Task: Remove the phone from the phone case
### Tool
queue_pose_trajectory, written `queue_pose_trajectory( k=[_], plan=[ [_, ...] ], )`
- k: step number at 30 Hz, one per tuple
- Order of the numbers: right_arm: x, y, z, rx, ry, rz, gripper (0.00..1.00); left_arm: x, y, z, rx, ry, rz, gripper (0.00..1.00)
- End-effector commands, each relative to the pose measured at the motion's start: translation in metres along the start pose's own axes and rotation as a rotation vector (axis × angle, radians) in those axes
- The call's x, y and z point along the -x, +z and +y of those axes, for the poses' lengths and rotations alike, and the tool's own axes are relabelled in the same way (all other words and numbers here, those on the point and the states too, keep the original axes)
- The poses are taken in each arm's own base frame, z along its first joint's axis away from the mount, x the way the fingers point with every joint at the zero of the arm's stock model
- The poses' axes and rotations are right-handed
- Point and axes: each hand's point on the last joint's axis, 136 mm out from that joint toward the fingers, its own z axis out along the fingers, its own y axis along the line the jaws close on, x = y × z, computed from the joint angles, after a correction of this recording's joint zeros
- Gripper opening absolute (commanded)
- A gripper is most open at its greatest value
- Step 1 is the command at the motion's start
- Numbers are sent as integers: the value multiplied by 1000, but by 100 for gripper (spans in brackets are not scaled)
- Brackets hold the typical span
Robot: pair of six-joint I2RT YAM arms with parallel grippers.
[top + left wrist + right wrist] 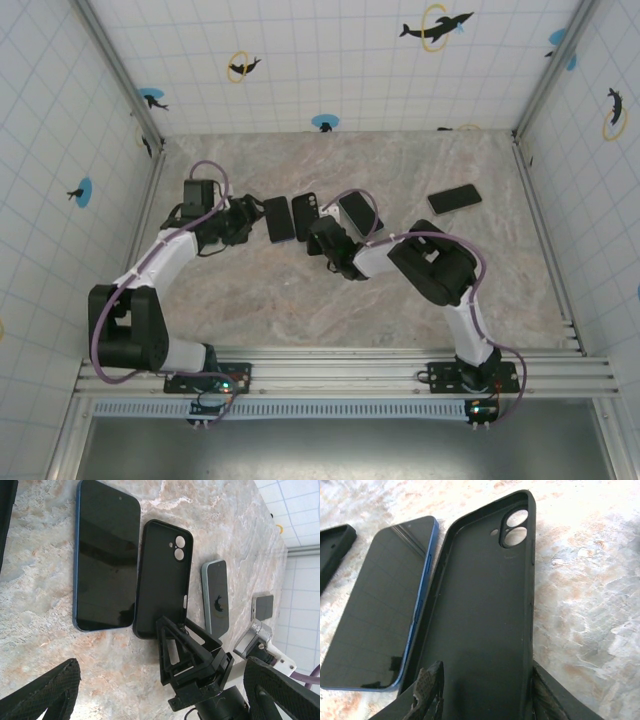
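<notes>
The blue phone [277, 218] [105, 555] [380, 605] lies screen up on the marble table, out of its case. The empty black phone case [304, 215] [162, 580] [485, 595] lies open side up right beside it, with the camera cutouts at its far end. My left gripper [245, 218] [162, 685] is just left of the phone, its jaws wide apart and holding nothing. My right gripper [318, 232] [487, 672] is at the near end of the case. It is open, with one finger [427, 687] over the case's inside and the other [560, 695] outside the right wall.
A light-blue phone [360, 212] [217, 597] lies screen up to the right of the case. Another dark phone [454, 198] lies further right near the back. Tiled walls enclose the table [300, 320] on three sides.
</notes>
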Motion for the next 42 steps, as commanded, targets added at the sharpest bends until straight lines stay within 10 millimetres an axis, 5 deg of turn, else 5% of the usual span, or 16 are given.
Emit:
queue_pose_trajectory(
  k=[1, 8, 26, 42],
  plan=[
    [1, -6, -10, -40, -103, 49, 45, 2, 0, -11, -20, 25, 19, 87],
    [-6, -2, -16, -59, -218, 120, 50, 5, 2, -13, -26, 29, 27, 88],
    [-13, 10, -19, -126, -210, 170, 8, 7, 4, -16, -33, 24, 36, 90],
    [0, 12, -18, -337, -208, 127, 5, 7, 3, -20, -47, 30, 35, 92]
  ],
)
